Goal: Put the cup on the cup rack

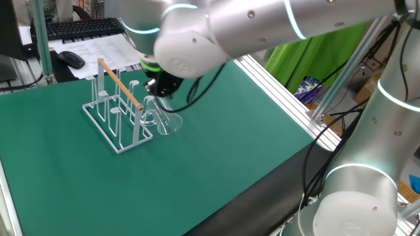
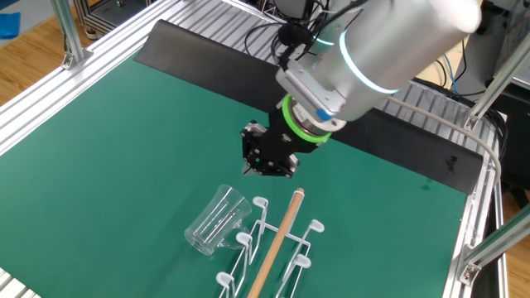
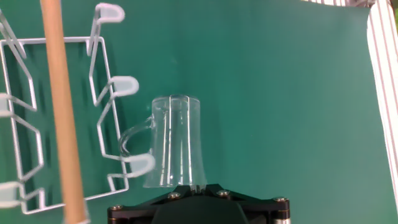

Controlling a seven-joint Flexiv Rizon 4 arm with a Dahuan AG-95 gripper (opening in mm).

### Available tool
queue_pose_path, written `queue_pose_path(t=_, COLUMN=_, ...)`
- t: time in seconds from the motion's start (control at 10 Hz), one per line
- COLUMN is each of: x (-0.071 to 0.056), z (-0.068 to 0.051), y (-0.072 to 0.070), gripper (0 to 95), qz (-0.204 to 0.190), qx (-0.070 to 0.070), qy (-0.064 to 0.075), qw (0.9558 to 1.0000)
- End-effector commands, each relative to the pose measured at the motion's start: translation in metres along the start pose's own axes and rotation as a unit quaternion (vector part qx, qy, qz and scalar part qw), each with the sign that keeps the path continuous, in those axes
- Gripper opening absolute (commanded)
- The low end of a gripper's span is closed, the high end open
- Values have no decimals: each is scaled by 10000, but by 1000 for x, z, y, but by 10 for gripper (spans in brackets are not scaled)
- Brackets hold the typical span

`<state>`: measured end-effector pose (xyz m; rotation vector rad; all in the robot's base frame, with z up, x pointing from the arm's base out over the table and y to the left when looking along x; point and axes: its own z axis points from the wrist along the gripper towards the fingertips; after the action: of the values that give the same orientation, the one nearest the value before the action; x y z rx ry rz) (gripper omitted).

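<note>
In the hand view I can't see my fingers properly: only thin tips show above the black housing, against the glass mug. Left of them, the cup rack is cut by the frame edges. From the first fixed view, the arm doesn't hide the fingers.

You see a silver-grey arm with glowing cyan rings, a green wrist band, black gripper, apparently screwed together.

The cup lies on its side on the table beside the cup rack, handle toward the rack.
</note>
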<state>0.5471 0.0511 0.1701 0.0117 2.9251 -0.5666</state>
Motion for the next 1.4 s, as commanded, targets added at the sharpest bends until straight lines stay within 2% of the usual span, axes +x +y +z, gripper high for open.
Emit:
queue_pose_path(t=0.1, x=0, z=1, y=0, gripper=190, qz=-26, qx=-23, qy=62, qw=10000)
queue_pose_path(t=0.2, x=0, z=1, y=0, gripper=380, qz=-32, qx=-26, qy=93, qw=9999)
queue_pose_path(t=0.3, x=-2, z=2, y=-1, gripper=380, qz=-32, qx=-28, qy=108, qw=9999)
queue_pose_path(t=0.4, x=-3, z=2, y=-2, gripper=570, qz=-48, qx=-30, qy=130, qw=9999)
queue_pose_path(t=0.5, x=-6, z=2, y=-3, gripper=570, qz=-71, qx=-46, qy=145, qw=9999)
queue_pose_path(t=0.7, x=-16, z=6, y=-5, gripper=950, qz=-117, qx=-111, qy=174, qw=9997)
queue_pose_path(t=0.8, x=-22, z=9, y=-6, gripper=950, qz=-145, qx=-178, qy=188, qw=9996)
queue_pose_path(t=1.1, x=-29, z=15, y=-5, gripper=950, qz=-120, qx=-349, qy=234, qw=9990)
queue_pose_path(t=1.4, x=-35, z=25, y=-1, gripper=950, qz=-59, qx=-381, qy=217, qw=9990)
